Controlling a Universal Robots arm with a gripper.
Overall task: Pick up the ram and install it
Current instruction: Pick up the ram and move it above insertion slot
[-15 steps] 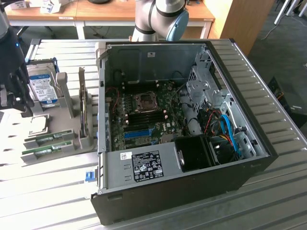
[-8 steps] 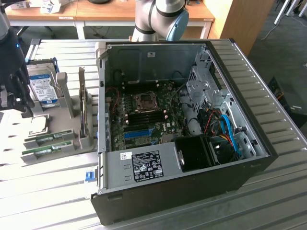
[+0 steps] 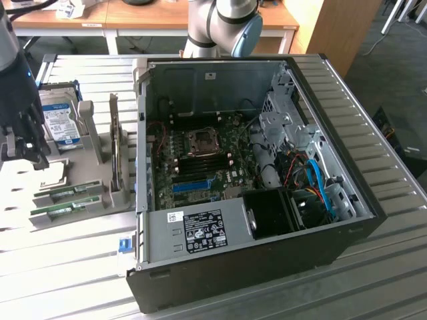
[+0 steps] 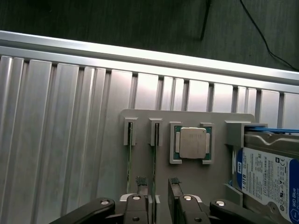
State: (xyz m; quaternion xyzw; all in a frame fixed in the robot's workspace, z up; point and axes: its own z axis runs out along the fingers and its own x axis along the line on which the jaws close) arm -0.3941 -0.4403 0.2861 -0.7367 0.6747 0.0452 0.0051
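The hand (image 4: 157, 181) hangs wide open and empty over the grey holder (image 4: 140, 122) on the desk (image 4: 56, 116), one finger either side of the ram (image 4: 154, 161), which stands on edge. The twin stick (image 4: 129, 158) stands just beside it, so a slight offset could snag that one instead. The hard drive (image 4: 266, 179) label reads "WD Blue".

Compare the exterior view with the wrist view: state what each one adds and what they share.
Exterior view adds: the open computer case, its motherboard with a blue slot, and a second robot arm. Wrist view adds: a closer look at the square processor chip seated in a pocket. Shared: the open hand lined up over the ram, its twin stick, the hard drive and the grey holder.
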